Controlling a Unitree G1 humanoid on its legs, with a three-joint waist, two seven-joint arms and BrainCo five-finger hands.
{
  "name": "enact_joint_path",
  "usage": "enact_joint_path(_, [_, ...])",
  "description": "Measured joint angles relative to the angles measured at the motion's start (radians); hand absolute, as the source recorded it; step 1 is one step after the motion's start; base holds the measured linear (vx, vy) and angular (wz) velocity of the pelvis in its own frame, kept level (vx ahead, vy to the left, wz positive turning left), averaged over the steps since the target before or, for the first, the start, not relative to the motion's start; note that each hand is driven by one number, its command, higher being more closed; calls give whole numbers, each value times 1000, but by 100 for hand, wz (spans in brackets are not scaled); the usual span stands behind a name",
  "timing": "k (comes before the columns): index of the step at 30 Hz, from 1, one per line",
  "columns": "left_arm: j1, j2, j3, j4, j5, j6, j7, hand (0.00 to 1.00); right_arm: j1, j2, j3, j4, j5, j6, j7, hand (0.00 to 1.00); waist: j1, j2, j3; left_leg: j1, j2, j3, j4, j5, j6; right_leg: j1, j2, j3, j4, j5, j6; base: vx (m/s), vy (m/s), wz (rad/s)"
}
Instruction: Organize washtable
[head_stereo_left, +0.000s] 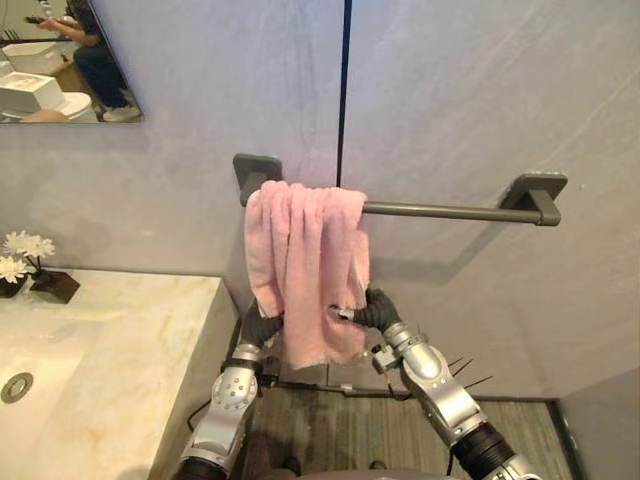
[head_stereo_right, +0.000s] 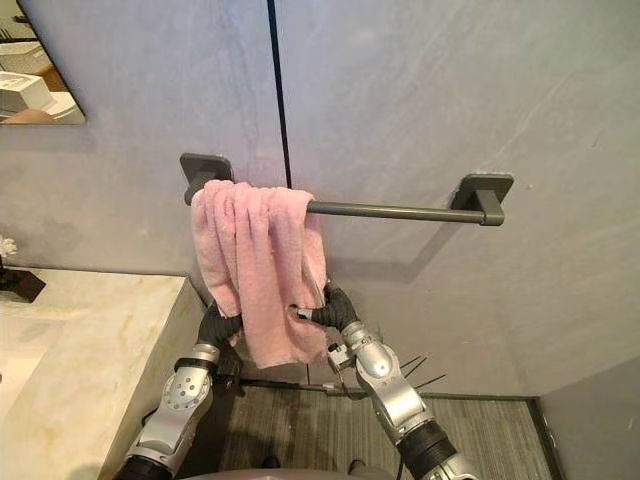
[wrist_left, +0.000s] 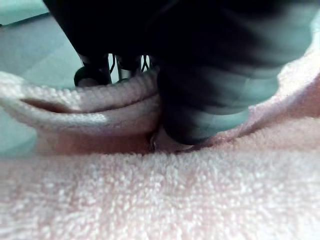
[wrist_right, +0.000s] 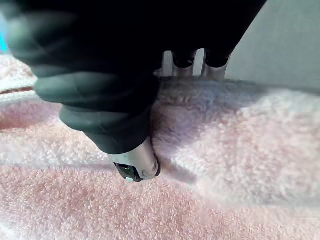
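Note:
A pink towel (head_stereo_left: 305, 260) hangs bunched over the left end of a grey wall bar (head_stereo_left: 440, 211). My left hand (head_stereo_left: 262, 327) holds the towel's lower left edge and my right hand (head_stereo_left: 375, 310) holds its lower right edge. In the left wrist view a dark thumb (wrist_left: 210, 110) presses the towel's hem (wrist_left: 90, 100), with fingers behind the cloth. In the right wrist view the thumb (wrist_right: 135, 165) lies on the towel's face (wrist_right: 240, 150) and the fingers curl behind a fold. Both hands pinch the cloth.
The marble washtable (head_stereo_left: 130, 350) with a sink drain (head_stereo_left: 16, 386) lies at the lower left. A small pot of white flowers (head_stereo_left: 25, 255) stands at its back edge. A mirror (head_stereo_left: 60, 60) hangs above. The right part of the bar is bare.

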Motion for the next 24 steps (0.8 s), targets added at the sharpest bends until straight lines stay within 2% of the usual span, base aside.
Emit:
enact_joint_path(7, [5,0,69,-23,0,-2,-2,100,92,0,-234,-44,-22,-17,-29,100,-2,-4,-2,7,1,11,-2,0,0,0,1,10,0,0,0,-12,-8,-3])
enact_joint_path(10, [12,-10,72,-58,0,-11,-9,100,142,3,-287,-70,-35,-19,-32,100,-5,-4,-2,15,2,23,-12,0,0,-1,2,21,-2,1,1,-6,-11,-11])
enact_joint_path(16, [22,-71,72,-130,0,-26,-43,100,206,49,-382,-130,-34,-23,-33,100,-14,-4,-2,23,-1,35,-20,-2,2,-3,1,27,-1,-1,3,-4,-6,-6])
enact_joint_path(18, [23,-86,72,-131,0,-30,-53,100,211,77,-411,-130,-34,-23,-33,100,-26,-2,-2,23,-1,36,-20,-3,2,-4,1,30,-1,-1,4,0,0,0])
enact_joint_path(24, [35,-114,69,-123,0,-30,-71,100,217,100,-430,-109,-34,-32,-36,100,-34,9,-1,24,1,60,-17,-21,-4,-19,3,56,-1,-3,7,-14,-14,-12])
